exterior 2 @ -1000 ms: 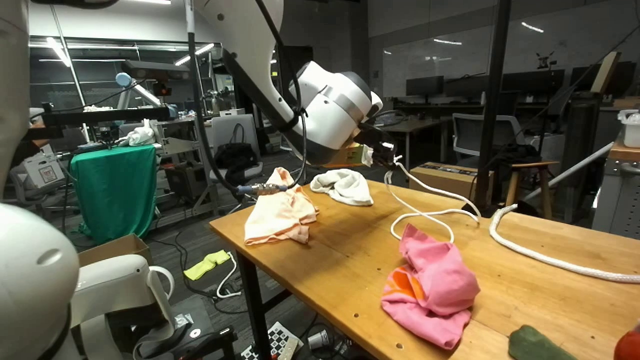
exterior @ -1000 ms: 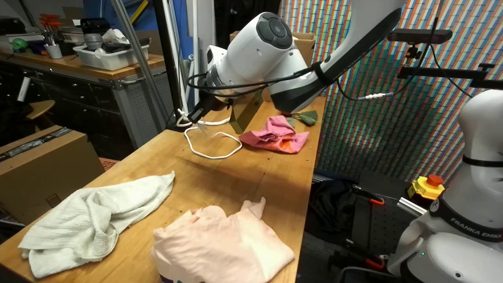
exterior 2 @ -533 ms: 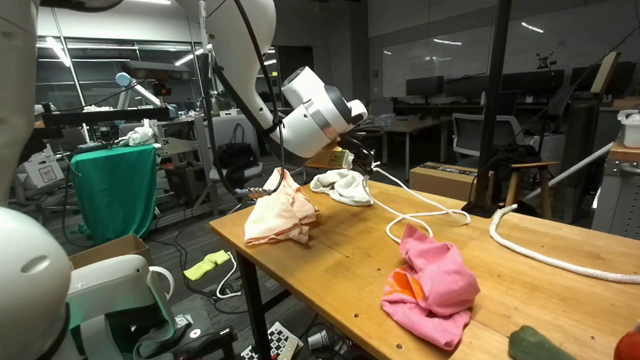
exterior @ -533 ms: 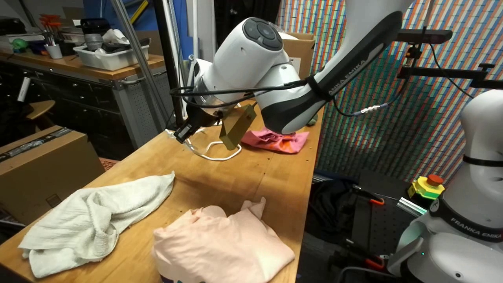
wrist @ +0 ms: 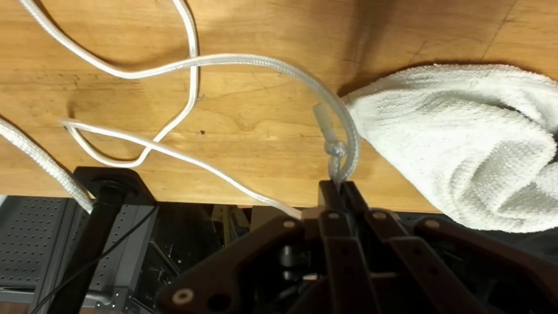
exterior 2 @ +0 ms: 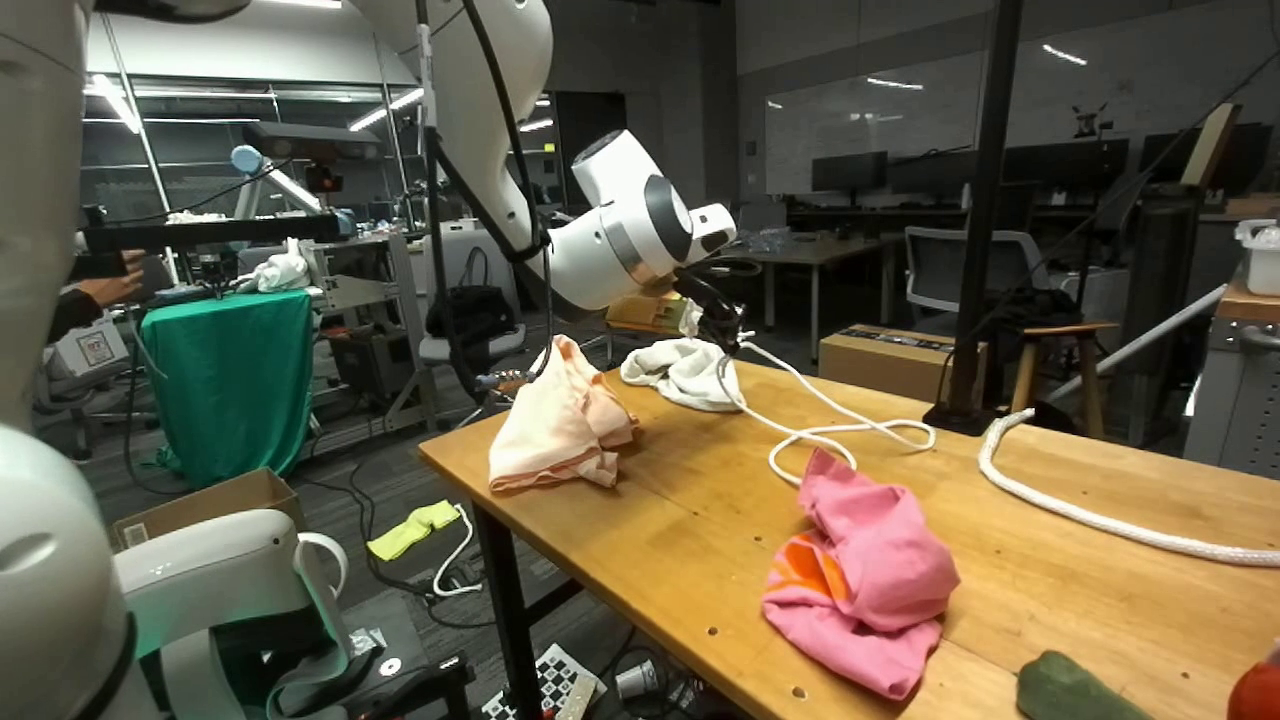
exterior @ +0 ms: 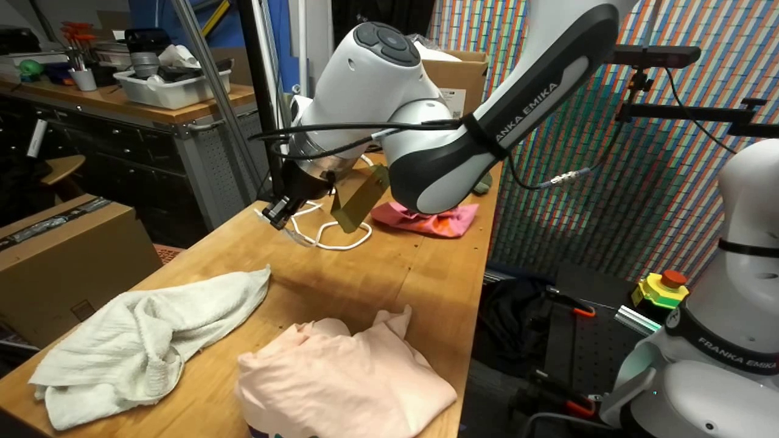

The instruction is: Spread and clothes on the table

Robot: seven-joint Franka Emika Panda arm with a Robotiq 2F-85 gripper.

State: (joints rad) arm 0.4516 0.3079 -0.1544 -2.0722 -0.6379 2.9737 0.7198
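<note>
Gripper [wrist: 339, 188]: pinched tight on a white rope [wrist: 235, 60] beside its knot [wrist: 335, 148], poised above the table [wrist: 253, 144] near a long edge.
White rope: looped loosely over the table.
White cloth [wrist: 453, 144]: crumpled near the gripper, reaching that same edge.
Peach cloth [exterior: 347, 377]: bunched near the opposite edge.
Pink cloth [exterior 2: 880, 570]: likewise, well apart from the peach cloth.
Table: showing plain wood between pink and peach.
White bin [exterior: 176, 97]: filled with grey, white and black items [exterior: 182, 74], on the workbench [exterior: 241, 93].
Cup [exterior: 84, 80]: upright beside it, holding thin tools [exterior: 76, 59].
Taped box [exterior: 73, 267]: closed, beside the table.
</note>
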